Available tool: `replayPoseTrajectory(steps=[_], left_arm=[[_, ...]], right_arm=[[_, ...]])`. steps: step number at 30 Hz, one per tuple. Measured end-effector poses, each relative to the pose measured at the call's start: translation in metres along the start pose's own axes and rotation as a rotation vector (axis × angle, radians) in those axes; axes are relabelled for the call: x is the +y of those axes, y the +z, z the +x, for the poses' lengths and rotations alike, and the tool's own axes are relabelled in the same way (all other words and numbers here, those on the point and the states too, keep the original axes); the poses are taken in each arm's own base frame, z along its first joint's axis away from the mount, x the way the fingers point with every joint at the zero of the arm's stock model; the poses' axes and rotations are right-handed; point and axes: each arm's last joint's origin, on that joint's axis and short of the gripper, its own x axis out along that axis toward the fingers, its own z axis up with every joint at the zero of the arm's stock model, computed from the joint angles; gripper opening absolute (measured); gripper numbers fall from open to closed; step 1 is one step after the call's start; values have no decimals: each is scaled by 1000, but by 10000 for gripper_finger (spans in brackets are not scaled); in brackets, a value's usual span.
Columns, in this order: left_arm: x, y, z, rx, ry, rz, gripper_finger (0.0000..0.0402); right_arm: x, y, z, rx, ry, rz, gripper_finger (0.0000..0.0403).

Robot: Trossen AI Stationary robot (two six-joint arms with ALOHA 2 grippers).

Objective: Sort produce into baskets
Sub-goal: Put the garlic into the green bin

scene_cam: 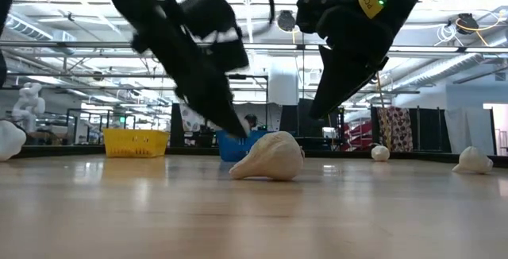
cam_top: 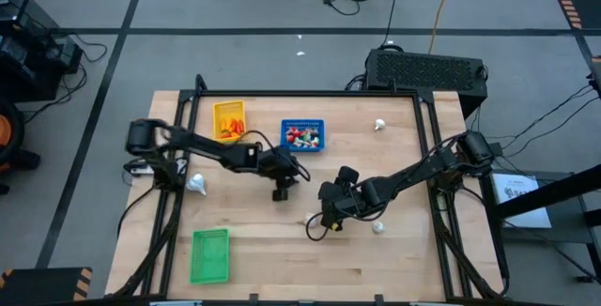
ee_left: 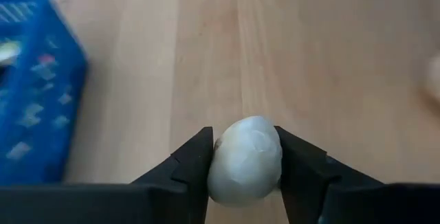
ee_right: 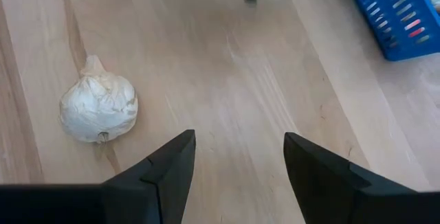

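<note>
My left gripper [ee_left: 244, 136] is shut on a whitish garlic bulb [ee_left: 245, 157] over the table's middle [cam_top: 282, 191], just in front of the blue basket [cam_top: 302, 135]. My right gripper [ee_right: 237, 141] is open and empty [cam_top: 329, 216]. It is beside a second garlic bulb [ee_right: 98, 107] that lies on its side on the table [scene_cam: 268, 157]. The yellow basket [cam_top: 229, 120] holds orange pieces. The blue basket holds red-and-white pieces. The green basket [cam_top: 209, 254] stands at the near left. More bulbs lie at the left [cam_top: 195, 184], at the far right [cam_top: 380, 125] and near the right gripper [cam_top: 378, 226]. My left gripper pinches the garlic bulb by its two opposite sides [ee_left: 220, 161] between its two fingers. The fingers [ee_left: 196, 159] come from above, pointing down. The bulb's rounded end stands out past the fingertips. I cannot tell whether the bulb is clear of the table.
A black frame rail [cam_top: 310, 92] runs along the table's far edge and sides. Bare wood lies between the green basket and the right gripper, and along the near edge [cam_top: 310, 278]. Both arms are close together at the table's middle.
</note>
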Motion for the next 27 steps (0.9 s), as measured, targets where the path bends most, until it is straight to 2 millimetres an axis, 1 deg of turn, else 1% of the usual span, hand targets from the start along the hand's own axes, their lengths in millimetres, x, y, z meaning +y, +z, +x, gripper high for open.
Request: replayPoseTrajectory(steps=[3, 7, 9, 14, 17, 22, 27], left_arm=[[-6, 8, -30, 19, -87, -48, 137], [-25, 14, -77, 51, -304, -140, 137], [-38, 11, -99, 114, -365, -177, 136], [-77, -2, -139, 260, -437, -274, 136], [-105, -13, -155, 328, -429, -327, 135], [-153, -37, -170, 401, -378, -348, 135], [-187, -57, -179, 440, -343, -342, 135]], right_arm=[[0, 0, 0, 3, -1, -1, 212], [0, 0, 0, -4, 4, -8, 212], [1, 1, 0, -11, 10, -20, 212], [3, -1, -1, 3, 30, -29, 212], [7, -3, -3, 14, 56, -37, 212], [11, -5, -5, 8, 71, -44, 212], [14, 0, -5, -34, 98, -19, 212]])
